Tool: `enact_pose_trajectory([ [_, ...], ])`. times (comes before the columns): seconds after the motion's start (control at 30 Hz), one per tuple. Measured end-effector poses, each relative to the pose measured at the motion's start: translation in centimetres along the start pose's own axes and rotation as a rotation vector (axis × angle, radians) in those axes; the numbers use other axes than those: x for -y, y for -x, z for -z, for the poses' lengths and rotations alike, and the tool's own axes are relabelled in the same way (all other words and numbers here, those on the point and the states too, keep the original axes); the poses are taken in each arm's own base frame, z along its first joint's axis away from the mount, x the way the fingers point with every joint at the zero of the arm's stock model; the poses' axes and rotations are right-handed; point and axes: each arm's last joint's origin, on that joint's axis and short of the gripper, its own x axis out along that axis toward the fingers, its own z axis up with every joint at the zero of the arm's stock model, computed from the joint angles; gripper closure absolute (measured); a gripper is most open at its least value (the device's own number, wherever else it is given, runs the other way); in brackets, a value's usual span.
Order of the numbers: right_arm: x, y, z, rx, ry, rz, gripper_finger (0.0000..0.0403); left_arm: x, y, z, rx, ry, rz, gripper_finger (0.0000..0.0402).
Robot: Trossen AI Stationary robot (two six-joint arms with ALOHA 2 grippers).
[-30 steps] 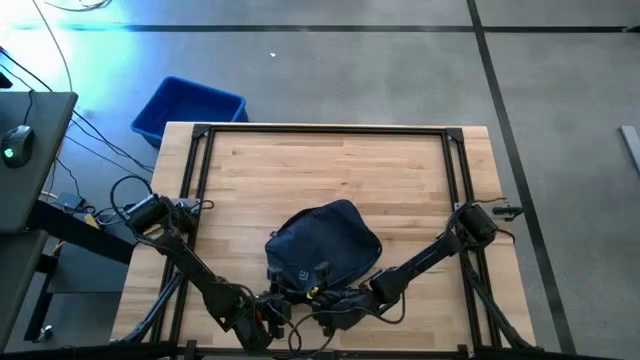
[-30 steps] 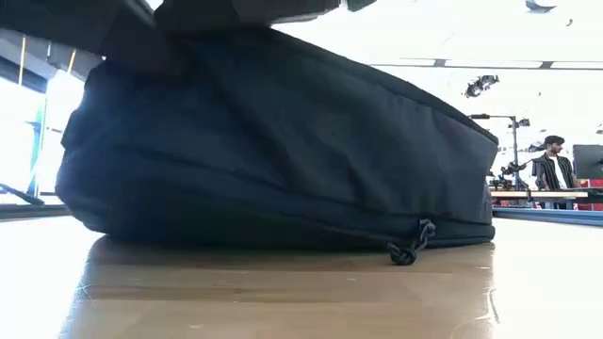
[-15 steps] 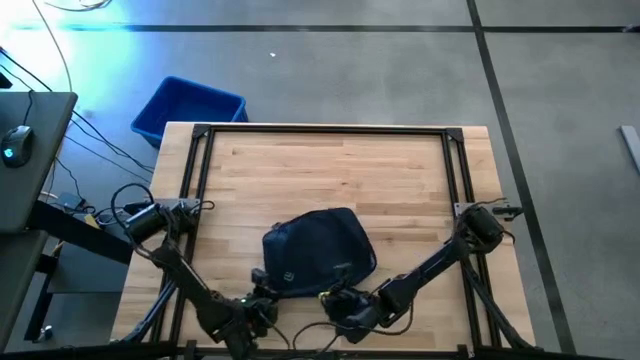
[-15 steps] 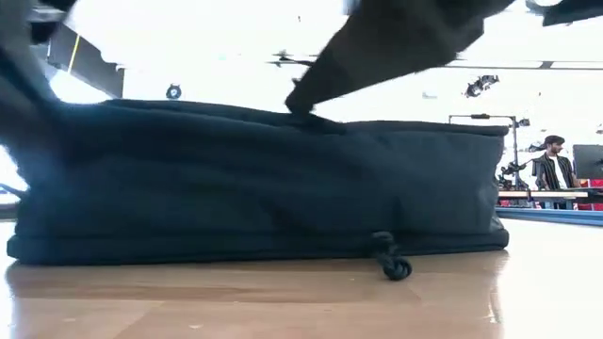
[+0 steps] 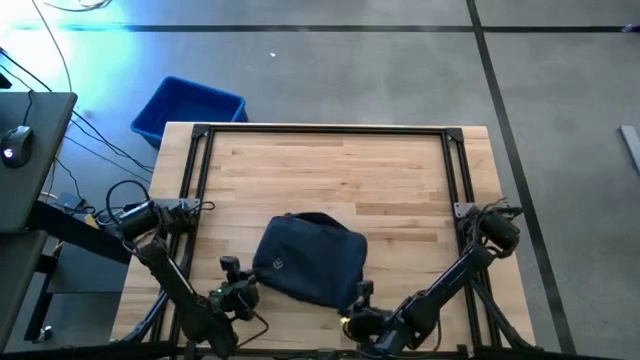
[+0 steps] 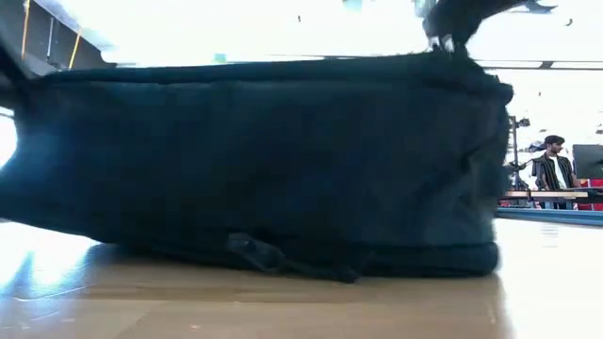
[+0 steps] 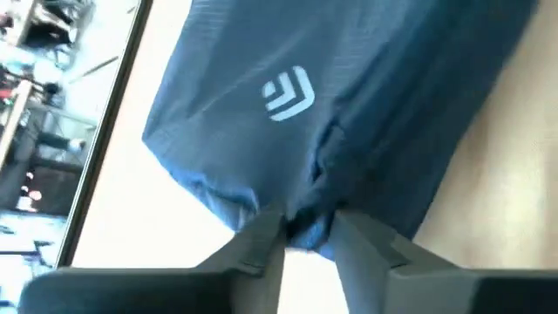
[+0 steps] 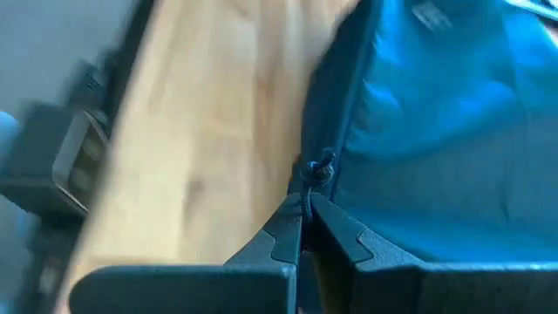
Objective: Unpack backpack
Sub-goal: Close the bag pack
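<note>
So the backpack (image 5: 308,260) lies flat near the front edge of the table (image 5: 340,170), between the 2 arms. It is zipped up, and nothing has come out of it yet.

The left gripper (image 5: 238,290) sits at the bag's front left corner. In the left wrist view its 2 fingers (image 7: 261,240) are a little apart, with a fold of the bag's edge between them, but it is opening and holds nothing. The pale logo (image 7: 288,92) sits just past that fold.

The right gripper (image 5: 358,300) is at the bag's front right corner. In the right wrist view its fingers (image 8: 281,234) are pressed together, and the zip pull (image 8: 319,167) sits right at their tips. It seems to be holding the cord of the pull, but I cannot be sure.

The zip runs along the bag's edge, away from the right gripper. That is what matters most for the next move. My guess is that the right arm should drag the pull along that edge, while the left arm holds the other corner so the bag does not slide.

A blue bin (image 5: 188,108) stands on the floor past the far left corner.
</note>
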Motion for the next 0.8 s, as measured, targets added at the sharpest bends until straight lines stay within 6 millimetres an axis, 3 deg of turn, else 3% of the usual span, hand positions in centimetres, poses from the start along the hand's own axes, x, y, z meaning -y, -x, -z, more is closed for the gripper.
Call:
enact_pose_trajectory([
  [0.17, 0.5, -0.8, -1.1, 0.056, 0.029, -0.029, 0.0403, -0.9, 3.3, -3.0, 0.179, 0.036, 0.081, 0.0256],
  [0.3, 1.1, -1.4, -1.4, 0.044, 0.018, -0.031, 0.0403, 0.8, 3.5, -5.5, 0.311, 0.023, 0.176, 0.0232],
  [0.47, 1.1, -1.4, -1.4, 0.049, 0.021, -0.029, 0.0403, 3.7, -0.1, -8.8, 0.42, -0.063, 0.231, 0.0229],
  [0.6, 0.7, -1.1, -1.4, 0.065, 0.018, -0.035, 0.0403, 4.7, -3.7, -11.1, 0.457, -0.098, 0.265, 0.0229],
  [0.7, 0.4, -0.8, -1.3, 0.07, 0.032, -0.036, 0.0403, 5.0, -6.4, -11.8, 0.424, -0.102, 0.313, 0.0229],
  [0.8, 0.3, -0.7, -1.2, 0.067, 0.039, -0.037, 0.0403, 4.9, -7.8, -12.1, 0.388, -0.088, 0.378, 0.023],
])
